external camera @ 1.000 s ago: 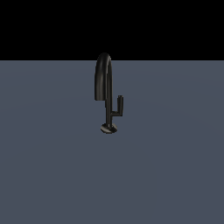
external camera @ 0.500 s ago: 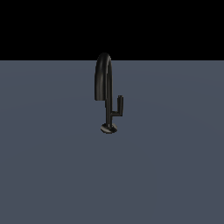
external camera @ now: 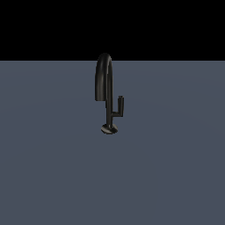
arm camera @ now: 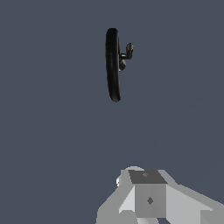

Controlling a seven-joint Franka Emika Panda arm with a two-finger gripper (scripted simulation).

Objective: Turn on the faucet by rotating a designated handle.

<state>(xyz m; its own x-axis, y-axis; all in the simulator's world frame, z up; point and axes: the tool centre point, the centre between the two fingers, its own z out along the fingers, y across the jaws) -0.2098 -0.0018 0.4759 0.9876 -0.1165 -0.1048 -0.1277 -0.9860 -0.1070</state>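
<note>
Flat slate-grey worktop (external camera: 57,167) fills the lower part of the exterior view, under a plain black band of background. On it stands 1 small glossy black faucet with a tall inverted-U gooseneck spout (external camera: 104,79), its thin upright stem ending in 1 small round base disc, near the middle of the view. 1 thin black L-shaped lever handle (external camera: 118,107) branches off the stem toward the exterior view's right and turns upward into a short bar. No arm shows in this view.

Only the wrist view shows the robot: 1 pale grey blocky gripper (arm camera: 148,199), partly cut off at the picture's edge, well apart from the faucet (arm camera: 112,65). Seen from above there, the spout reads as a narrow dark loop, with the handle (arm camera: 128,51) as a small stub beside it. Its jaws are out of sight, so I cannot tell whether they are apart or together.
</note>
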